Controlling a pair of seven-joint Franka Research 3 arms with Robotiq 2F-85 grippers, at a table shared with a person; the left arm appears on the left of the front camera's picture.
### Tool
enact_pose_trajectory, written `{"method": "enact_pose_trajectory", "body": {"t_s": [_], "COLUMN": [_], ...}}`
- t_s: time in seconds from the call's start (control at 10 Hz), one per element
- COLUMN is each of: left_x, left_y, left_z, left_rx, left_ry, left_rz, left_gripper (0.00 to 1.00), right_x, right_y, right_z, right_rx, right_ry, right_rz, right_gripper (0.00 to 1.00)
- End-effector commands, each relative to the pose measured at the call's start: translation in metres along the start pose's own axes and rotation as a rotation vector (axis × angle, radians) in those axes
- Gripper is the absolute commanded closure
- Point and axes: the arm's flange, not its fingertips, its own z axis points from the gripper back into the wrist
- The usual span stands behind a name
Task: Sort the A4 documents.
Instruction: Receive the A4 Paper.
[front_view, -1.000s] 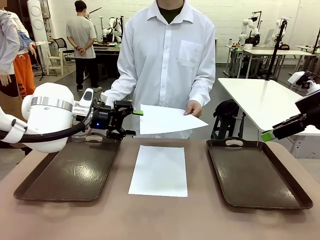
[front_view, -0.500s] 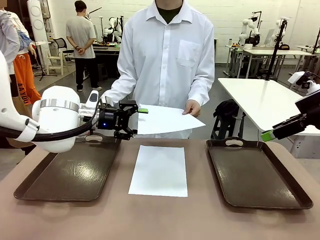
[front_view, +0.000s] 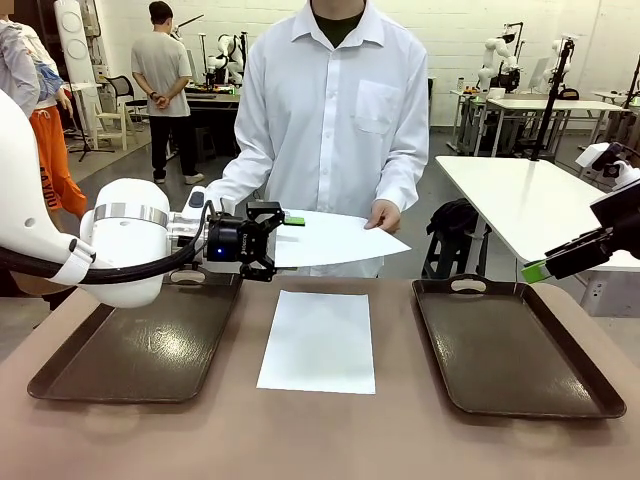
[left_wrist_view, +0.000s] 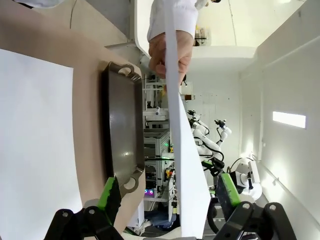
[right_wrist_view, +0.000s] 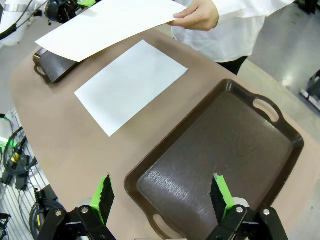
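Bg: white wall (front_view: 470, 30), grey floor (front_view: 120, 160), big white table (front_view: 520, 200) at right, more tables (front_view: 540, 103) behind.

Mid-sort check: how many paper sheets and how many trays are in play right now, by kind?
White A4 sheets: 2 (held sheet, flat sheet)
Dark brown trays: 2 (left tray, right tray)
Total: 4

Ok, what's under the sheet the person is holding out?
The held sheet hangs in air about over the table's far edge; the other sheet lies nearer, uncovered. From the right wrist view it hides most of the left tray.
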Motion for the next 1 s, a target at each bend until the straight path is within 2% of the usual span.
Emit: {"method": "enact_pose_trajectory", "body": {"t_s": [0.0, 0.1, 0.2, 0.3, 0.4, 0.5, 0.6, 0.7, 0.8, 0.9], "left_x": [0.0044, 0.0061, 0.0061, 0.0058, 0.0054, 0.0061, 0.0053, 0.0052, 0.0049, 0.0061], "left_y": [-0.002, -0.0037, -0.0053, -0.0059, -0.0066, -0.0072, -0.0074, -0.0055, -0.0053, -0.0057], "left_z": [-0.0001, 0.0006, 0.0005, 0.0007, 0.0018, 0.0035, 0.0034, 0.0047, 0.0052, 0.0071], "left_rx": [-0.056, -0.066, -0.063, -0.061, -0.05, -0.051, -0.048, -0.045, -0.046, -0.047], "left_ry": [-0.024, -0.023, -0.026, -0.031, -0.042, -0.044, -0.052, -0.058, -0.062, -0.064], "left_rz": [-0.002, 0.004, 0.004, 0.007, 0.003, 0.0, 0.001, 0.008, 0.008, 0.005], "left_gripper": [0.2, 0.2, 0.39, 0.25, 0.59, 0.45, 0.79, 0.65, 0.98, 0.85], "right_x": [-0.0011, -0.0011, -0.0011, -0.0011, -0.0011, -0.0011, -0.0011, -0.0011, -0.0011, -0.0011], "right_y": [-0.002, -0.002, -0.002, -0.002, -0.002, -0.002, -0.002, -0.002, -0.002, -0.002], "right_z": [-0.0027, -0.0027, -0.0027, -0.0027, -0.0027, -0.0027, -0.0027, -0.0027, -0.0027, -0.0027], "right_rx": [0.019, 0.019, 0.019, 0.019, 0.019, 0.019, 0.019, 0.019, 0.019, 0.019], "right_ry": [-0.007, -0.007, -0.007, -0.007, -0.007, -0.007, -0.007, -0.007, -0.007, -0.007], "right_rz": [0.003, 0.003, 0.003, 0.003, 0.003, 0.003, 0.003, 0.003, 0.003, 0.003], "right_gripper": [0.0, 0.0, 0.0, 0.0, 0.0, 0.0, 0.0, 0.0, 0.0, 0.0]}}
